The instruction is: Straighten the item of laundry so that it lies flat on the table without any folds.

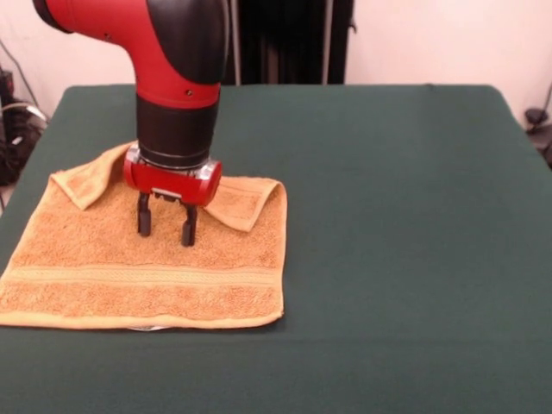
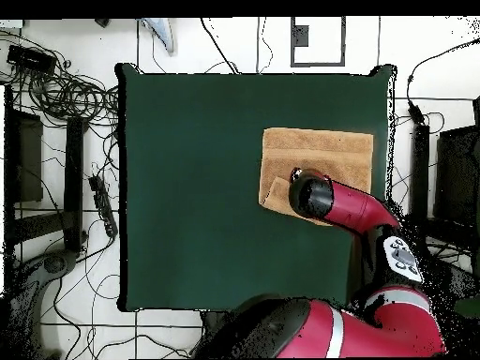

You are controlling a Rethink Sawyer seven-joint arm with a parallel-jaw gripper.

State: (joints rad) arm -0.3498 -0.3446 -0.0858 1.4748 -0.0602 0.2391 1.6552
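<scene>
The orange-tan towel [image 1: 147, 263] lies at the left side of the green table [image 1: 388, 216]. Its far edge is folded over toward the front, with one flap at the far left corner and another at the far right corner [image 1: 246, 203]. My gripper [image 1: 166, 226] hangs over the towel's middle, just in front of the folded edge, open with its two black fingers pointing down and nothing between them; the tips are at or just above the cloth. In the overhead view the towel [image 2: 319, 150] lies near the table's [image 2: 187, 187] right edge and the arm hides the gripper.
Cables and equipment lie on the floor to the left of the table [image 2: 56, 94]. Dark stands are beside its right edge [image 2: 420, 159]. The towel's front edge lies well back from the table's front edge.
</scene>
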